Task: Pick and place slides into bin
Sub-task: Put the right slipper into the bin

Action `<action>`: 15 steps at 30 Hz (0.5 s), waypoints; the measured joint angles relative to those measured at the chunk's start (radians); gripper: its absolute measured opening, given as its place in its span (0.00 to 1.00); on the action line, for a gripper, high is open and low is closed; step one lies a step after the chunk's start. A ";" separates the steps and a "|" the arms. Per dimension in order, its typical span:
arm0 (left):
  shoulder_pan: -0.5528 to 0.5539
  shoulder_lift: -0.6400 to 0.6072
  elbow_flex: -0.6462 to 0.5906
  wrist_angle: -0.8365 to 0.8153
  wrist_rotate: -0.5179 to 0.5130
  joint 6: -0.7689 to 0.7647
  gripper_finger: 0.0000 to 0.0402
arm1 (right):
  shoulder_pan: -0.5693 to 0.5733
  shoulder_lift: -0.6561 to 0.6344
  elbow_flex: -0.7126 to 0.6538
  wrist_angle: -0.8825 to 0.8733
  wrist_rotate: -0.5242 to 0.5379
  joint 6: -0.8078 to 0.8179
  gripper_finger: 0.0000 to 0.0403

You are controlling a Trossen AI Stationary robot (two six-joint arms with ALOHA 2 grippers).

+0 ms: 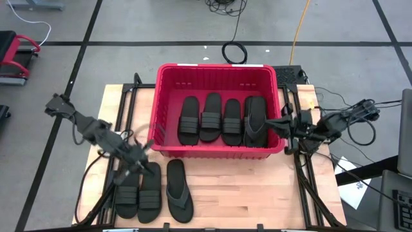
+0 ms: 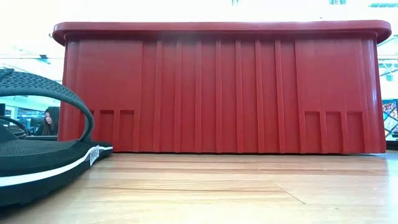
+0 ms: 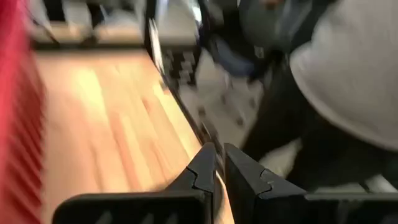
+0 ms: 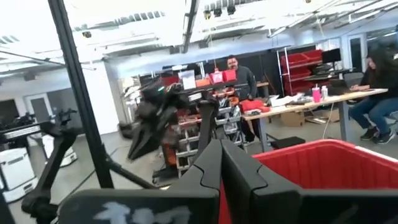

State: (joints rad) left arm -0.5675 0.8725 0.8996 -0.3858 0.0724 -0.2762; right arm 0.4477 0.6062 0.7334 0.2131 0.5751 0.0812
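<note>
Five sandals (image 1: 222, 120) lie in the bin (image 1: 168, 103); our closed, empty left tool (image 1: 143, 156) must open over the band-strap slide (image 1: 150, 193); right tool (image 1: 283, 124) closed, idle.

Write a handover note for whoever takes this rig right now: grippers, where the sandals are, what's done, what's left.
Left gripper: shut, empty, above the table's left front, near the loose sandals.
Right gripper: shut, empty, at the right rim of the large red plastic crate.
Done: five black rubber sandals lie in the crate.
Left: three on the wooden table: two band-strap slides and one flip-flop.
</note>
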 joint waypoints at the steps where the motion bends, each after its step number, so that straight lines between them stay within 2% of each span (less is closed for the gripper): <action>1: -0.016 0.037 0.025 -0.030 0.001 -0.027 0.06 | 0.000 -0.009 0.000 -0.001 -0.003 -0.003 0.00; 4: -0.050 0.129 0.075 -0.059 0.003 -0.131 0.06 | 0.000 -0.040 0.000 -0.013 -0.050 -0.006 0.00; 9: -0.064 0.262 0.092 -0.059 0.036 -0.278 0.07 | -0.001 -0.091 0.000 -0.040 -0.133 -0.018 0.00; 15: -0.056 0.371 0.092 -0.056 0.085 -0.330 0.10 | -0.001 -0.142 0.000 -0.091 -0.211 -0.016 0.00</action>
State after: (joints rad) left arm -0.6238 1.2430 0.9917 -0.4415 0.1578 -0.6058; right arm 0.4466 0.4638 0.7335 0.1225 0.3640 0.0654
